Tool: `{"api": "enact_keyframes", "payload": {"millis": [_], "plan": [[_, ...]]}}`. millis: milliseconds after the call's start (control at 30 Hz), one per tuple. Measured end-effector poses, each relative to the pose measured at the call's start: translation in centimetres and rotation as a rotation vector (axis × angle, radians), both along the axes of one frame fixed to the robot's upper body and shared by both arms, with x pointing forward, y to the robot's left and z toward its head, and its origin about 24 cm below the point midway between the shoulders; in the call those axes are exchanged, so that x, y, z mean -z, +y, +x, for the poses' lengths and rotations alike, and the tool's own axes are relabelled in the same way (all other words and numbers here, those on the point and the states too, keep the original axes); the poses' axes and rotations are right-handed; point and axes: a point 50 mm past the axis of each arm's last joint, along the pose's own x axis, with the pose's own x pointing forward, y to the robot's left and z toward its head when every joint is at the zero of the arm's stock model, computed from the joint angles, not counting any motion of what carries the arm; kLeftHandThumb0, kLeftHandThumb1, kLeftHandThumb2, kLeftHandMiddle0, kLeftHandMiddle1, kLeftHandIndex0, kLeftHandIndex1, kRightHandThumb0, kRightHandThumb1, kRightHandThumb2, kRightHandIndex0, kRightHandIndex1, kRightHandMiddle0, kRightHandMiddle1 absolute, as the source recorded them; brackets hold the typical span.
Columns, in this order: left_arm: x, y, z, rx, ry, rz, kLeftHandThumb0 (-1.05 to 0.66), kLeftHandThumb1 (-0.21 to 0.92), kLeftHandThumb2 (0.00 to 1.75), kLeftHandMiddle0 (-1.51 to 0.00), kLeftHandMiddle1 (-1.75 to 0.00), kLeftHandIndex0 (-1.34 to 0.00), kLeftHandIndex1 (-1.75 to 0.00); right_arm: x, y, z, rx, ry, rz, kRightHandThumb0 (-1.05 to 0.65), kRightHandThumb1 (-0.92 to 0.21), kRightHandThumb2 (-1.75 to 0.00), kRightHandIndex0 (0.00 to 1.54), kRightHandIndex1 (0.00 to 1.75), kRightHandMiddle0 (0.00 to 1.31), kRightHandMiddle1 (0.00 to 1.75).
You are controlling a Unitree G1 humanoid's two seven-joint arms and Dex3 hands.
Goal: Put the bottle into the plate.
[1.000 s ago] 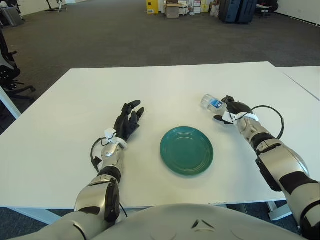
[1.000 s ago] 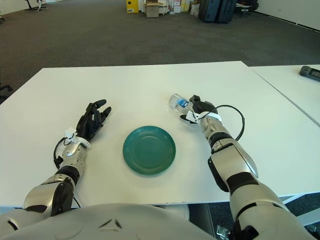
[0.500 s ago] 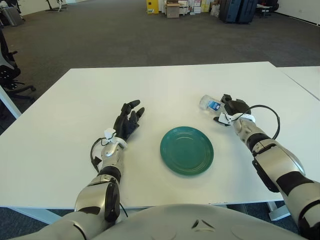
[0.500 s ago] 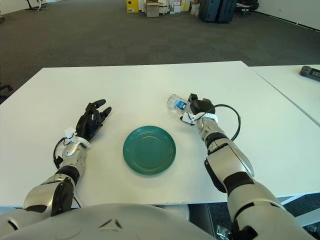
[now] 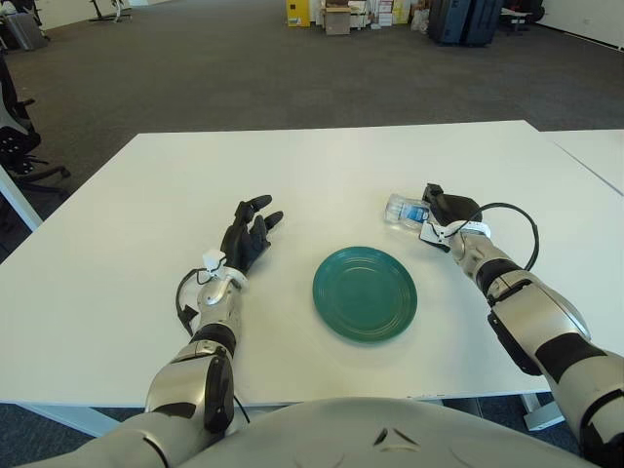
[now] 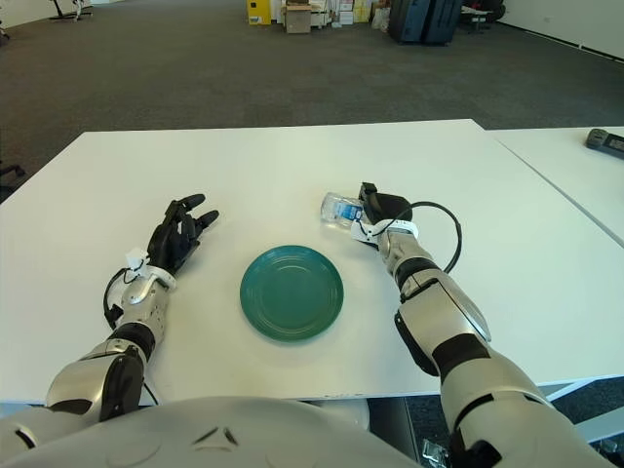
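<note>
Left eye view: right hand (image 5: pixel 441 211) clasps bottle (image 5: pixel 402 209) lying sideways beyond plate (image 5: pixel 365 292); keep grip firm, carry low over rim, release at centre. Left hand (image 5: pixel 248 237) spread, idle left of plate.

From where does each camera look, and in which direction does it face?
Left eye view: on the head, facing forward and down at the table; both arms and the chest show at the bottom.
Right eye view: a little to the right of it, facing the same way; the same arms and chest show.
Shared: the plate in the middle, the right hand holding the bottle beyond the plate's right side, and the left hand, open, left of the plate.
</note>
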Motion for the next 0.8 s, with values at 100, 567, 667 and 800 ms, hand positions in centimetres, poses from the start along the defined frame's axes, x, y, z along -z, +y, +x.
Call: {"api": "enact_keyframes", "payload": {"millis": [100, 567, 667, 800], "plan": [[0.0, -0.02, 0.0, 0.0, 0.0, -0.001, -0.89, 0.92, 0.77, -0.35, -0.91, -0.08, -1.22, -0.02, -0.02, 0.01, 0.003, -0.002, 0.004, 0.0, -0.1, -1.54, 0.79, 1.67, 0.55, 1.75], [0.01, -0.37, -0.02, 0.025, -0.005, -0.006, -0.89, 0.92, 0.79, -0.41, -0.97, -0.09, -1.22, -0.17, -0.18, 0.03, 0.012, -0.013, 0.053, -0.01, -0.11, -1.56, 0.77, 1.72, 0.54, 1.75], [0.0, -0.42, -0.02, 0.029, -0.005, -0.002, -0.88, 0.92, 0.79, -0.41, -0.97, -0.09, -1.22, -0.25, -0.24, 0.04, 0.018, -0.02, 0.081, 0.0, -0.11, -1.56, 0.77, 1.73, 0.54, 1.75], [-0.01, -0.43, -0.02, 0.028, -0.005, 0.005, -0.88, 0.92, 0.79, -0.41, -0.97, -0.08, -1.21, -0.46, -0.38, -0.06, 0.015, -0.047, 0.147, 0.0, -0.11, -1.56, 0.77, 1.73, 0.54, 1.75]]}}
